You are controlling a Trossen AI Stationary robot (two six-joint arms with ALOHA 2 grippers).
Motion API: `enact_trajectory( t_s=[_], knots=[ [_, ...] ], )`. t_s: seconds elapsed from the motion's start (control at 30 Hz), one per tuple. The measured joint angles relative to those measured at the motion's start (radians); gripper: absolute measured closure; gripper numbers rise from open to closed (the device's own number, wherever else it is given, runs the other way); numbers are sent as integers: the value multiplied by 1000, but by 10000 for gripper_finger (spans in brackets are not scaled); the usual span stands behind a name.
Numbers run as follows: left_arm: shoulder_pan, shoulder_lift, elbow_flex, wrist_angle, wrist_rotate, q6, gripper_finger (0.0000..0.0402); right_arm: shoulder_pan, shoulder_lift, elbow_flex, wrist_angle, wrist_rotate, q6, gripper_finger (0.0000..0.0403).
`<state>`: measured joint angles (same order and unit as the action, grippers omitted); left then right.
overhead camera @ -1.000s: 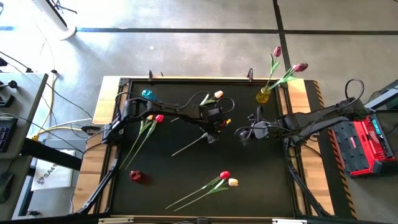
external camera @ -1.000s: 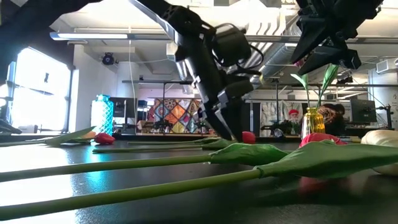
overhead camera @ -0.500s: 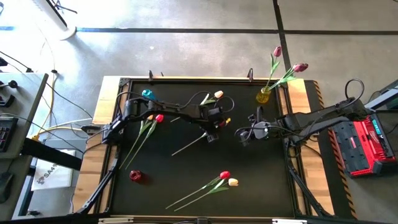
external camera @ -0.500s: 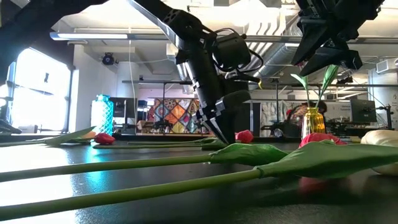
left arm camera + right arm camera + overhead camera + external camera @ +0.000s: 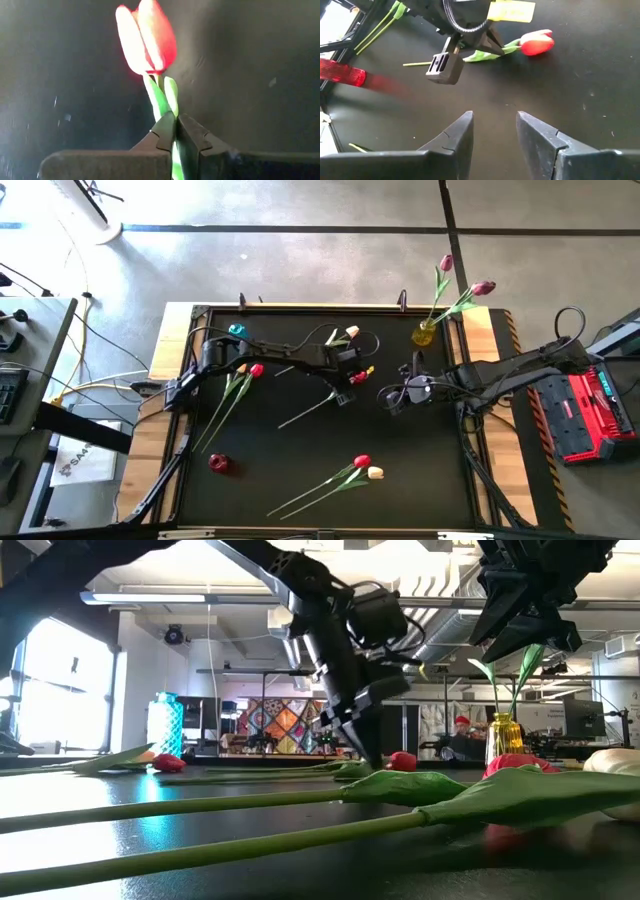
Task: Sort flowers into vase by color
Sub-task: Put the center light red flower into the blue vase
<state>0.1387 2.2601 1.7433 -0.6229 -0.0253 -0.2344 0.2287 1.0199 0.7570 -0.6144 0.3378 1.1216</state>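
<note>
Black desk [image 5: 300, 450] edged in pale wood, on a grey concrete floor; workshop room beyond with a patterned panel on the far wall.

Near desk centre, left hand [image 5: 352, 376] pressed shut on the thin green stem of a red-headed artificial tulip [image 5: 147, 40]. Stem pinched just below the bloom, between the two dark fingertips [image 5: 165, 131], red head jutting straight out ahead of them, small leaves beside the grip. Seen from table height, same hand [image 5: 362, 755] pointing steeply down, tip at the desk surface, red head [image 5: 402, 761] low just beside it.

Right hand [image 5: 392, 398] hovering close by, toward the right side, fingers [image 5: 460, 137] parted and gripping nothing; held tulip [image 5: 536, 43] lying ahead of it on the desk, well apart from its fingertips.

Elsewhere: small yellow glass vase [image 5: 423, 335] at the far right corner with two pink-magenta tulips [image 5: 482, 288] standing in it; a small teal vase [image 5: 237, 331] at the far left; a small red vase [image 5: 218, 464] at the near left. Loose red tulip [image 5: 257, 370] by the left arm, cream-yellow tulip [image 5: 351, 332] at the far edge, and a red-and-cream pair [image 5: 367, 468] side by side toward the near edge.
</note>
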Motion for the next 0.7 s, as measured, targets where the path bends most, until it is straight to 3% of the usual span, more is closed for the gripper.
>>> enact_trajectory(
  t_s=[0.4,0.7],
  knots=[
    [40,-16,123,-46,69,3,401,0,0,0,0,10,6,265],
    [51,-19,126,-39,107,8,401,0,0,0,0,10,23,265]
  ],
)
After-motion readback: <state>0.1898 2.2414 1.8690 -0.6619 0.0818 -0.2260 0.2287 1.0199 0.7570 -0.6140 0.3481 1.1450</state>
